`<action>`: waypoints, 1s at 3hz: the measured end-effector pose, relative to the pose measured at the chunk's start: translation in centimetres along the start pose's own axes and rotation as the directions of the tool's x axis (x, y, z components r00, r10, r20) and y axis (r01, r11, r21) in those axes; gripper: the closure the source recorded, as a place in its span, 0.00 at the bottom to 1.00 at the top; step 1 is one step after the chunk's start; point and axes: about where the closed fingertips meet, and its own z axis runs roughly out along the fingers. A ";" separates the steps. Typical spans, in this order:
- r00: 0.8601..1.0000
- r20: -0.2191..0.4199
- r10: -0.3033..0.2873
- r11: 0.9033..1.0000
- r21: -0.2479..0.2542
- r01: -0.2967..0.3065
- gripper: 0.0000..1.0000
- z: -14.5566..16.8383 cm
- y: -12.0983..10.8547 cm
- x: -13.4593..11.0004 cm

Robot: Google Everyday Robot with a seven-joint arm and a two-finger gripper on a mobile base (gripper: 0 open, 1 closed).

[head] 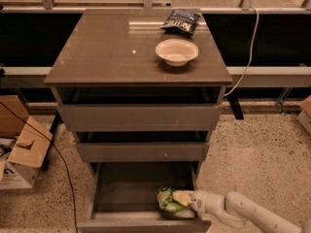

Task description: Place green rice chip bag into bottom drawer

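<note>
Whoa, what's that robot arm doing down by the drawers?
The robot is putting a snack away. Its end effector reaches in from the right and meets the green rice chip bag, which is inside the open bottom drawer, near the front right corner. Up on top of the cabinet there's a white bowl and a dark blue chip bag, with nothing touching them.
</note>
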 end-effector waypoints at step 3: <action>0.992 0.018 0.126 0.987 0.094 -0.127 0.28 3.2 -3.4 3.7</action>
